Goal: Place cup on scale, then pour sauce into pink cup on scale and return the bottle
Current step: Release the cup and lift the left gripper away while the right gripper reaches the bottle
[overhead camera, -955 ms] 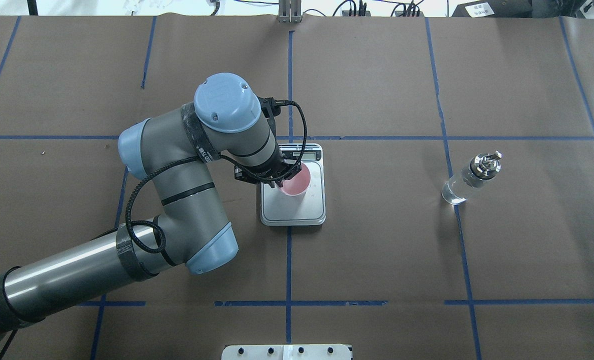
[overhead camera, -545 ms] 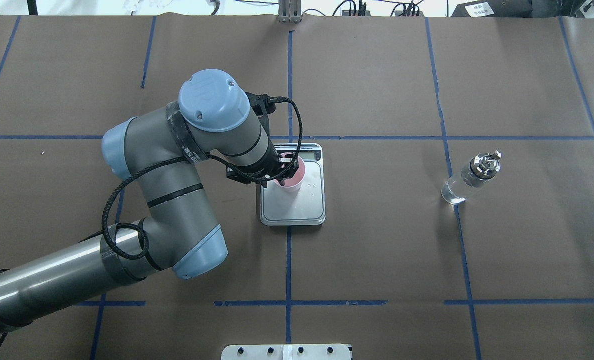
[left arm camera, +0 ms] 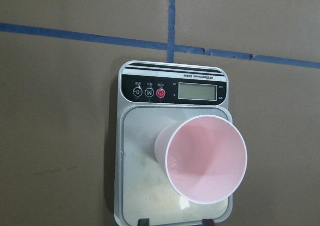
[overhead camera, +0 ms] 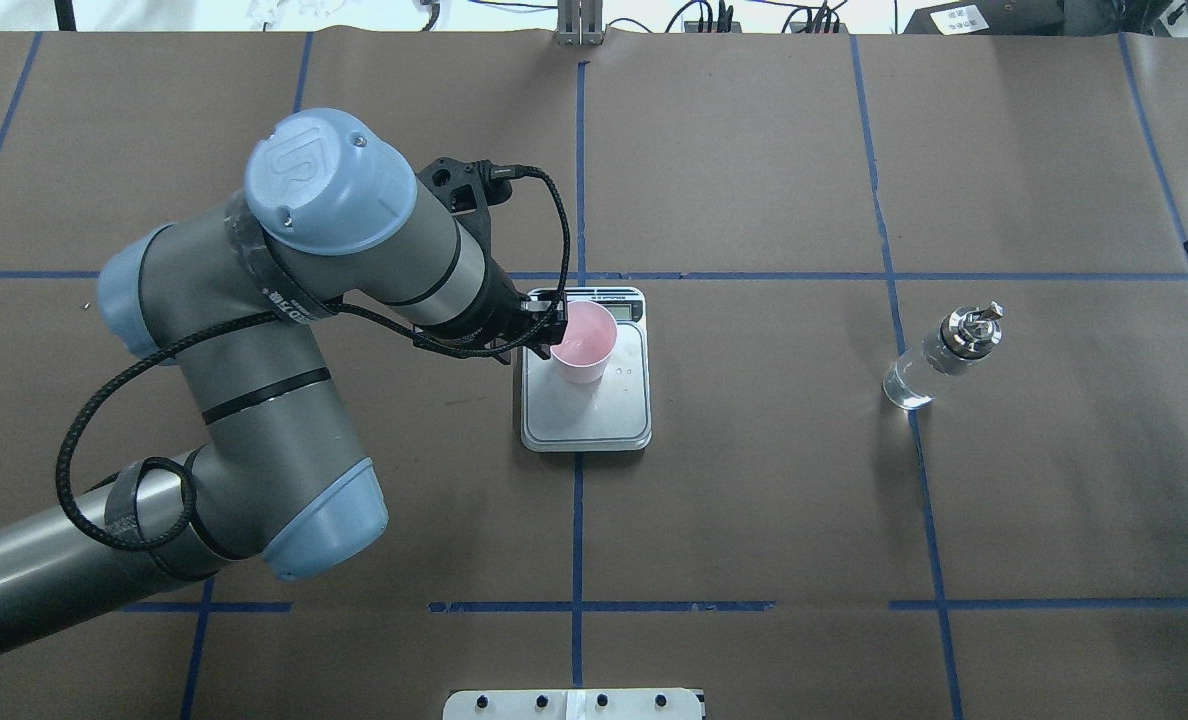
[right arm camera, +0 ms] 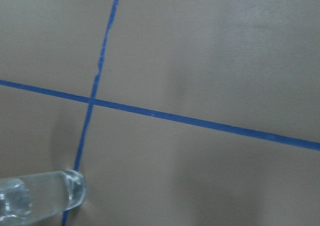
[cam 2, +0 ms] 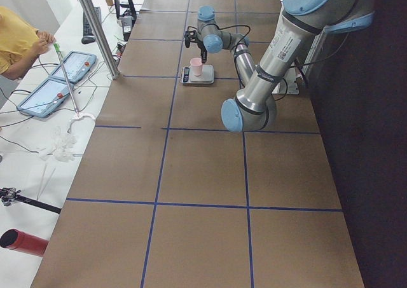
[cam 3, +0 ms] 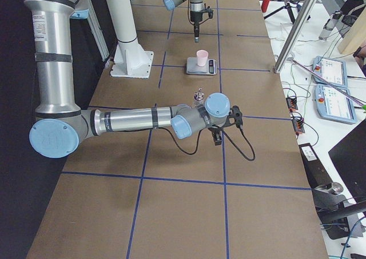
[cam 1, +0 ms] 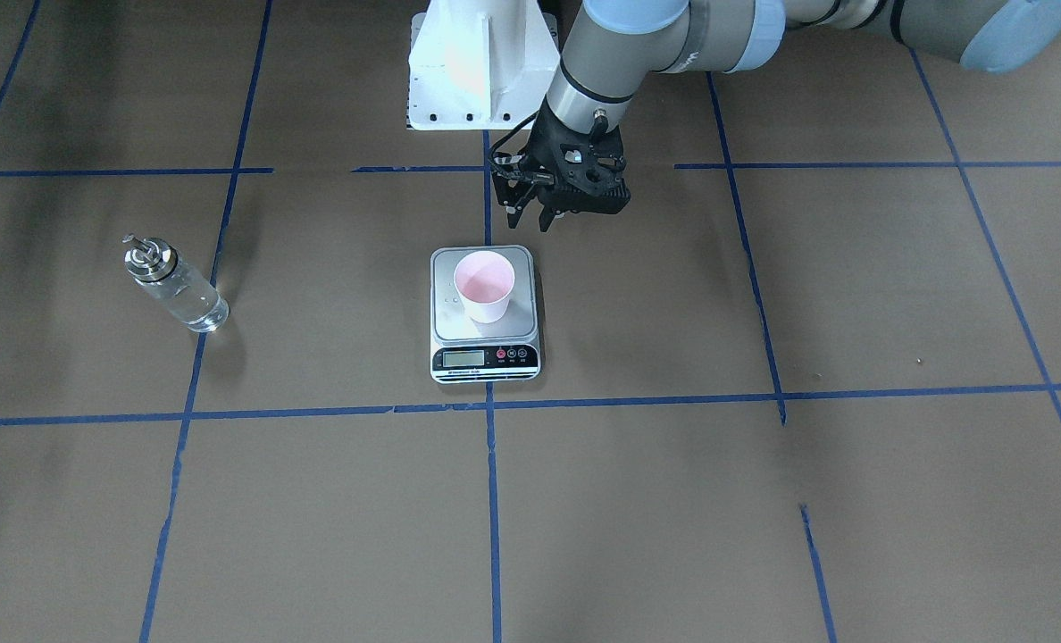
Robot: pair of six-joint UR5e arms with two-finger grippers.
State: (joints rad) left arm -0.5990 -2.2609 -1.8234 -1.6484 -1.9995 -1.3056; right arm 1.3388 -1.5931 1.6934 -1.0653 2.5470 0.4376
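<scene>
A small pale pink tapered cup [cam 1: 484, 286] stands upright and empty on the silver steel platform of a small rectangular digital scale [overhead camera: 586, 420], at the middle of the counter and well in from every edge. The left gripper [cam 1: 528, 217] hangs raised on the robot's side of the scale, its 2 fingers spread, holding nothing and clear of the cup. The clear glass cylindrical bottle [overhead camera: 939, 358], with its metal collar and spout, stands upright toward the counter's right end, partly filled with clear, water-like sauce [overhead camera: 909, 382]. The right gripper [cam 3: 217, 139] hovers near the bottle, but I cannot tell whether its fingers are apart or together. The glass will likely be stiff, slick, fairly heavy and breakable. The best hold is probably square around the plain cylinder below the collar, which leaves the spout free. The cup looks light and easy to tip, so the pour should be gentle. The counter [overhead camera: 754, 500] is flat matte brown paper marked with blue tape lines. Beyond its far edge is a white bench with 2 blue tablets [cam 2: 63, 78] and a person in yellow [cam 2: 16, 40].
</scene>
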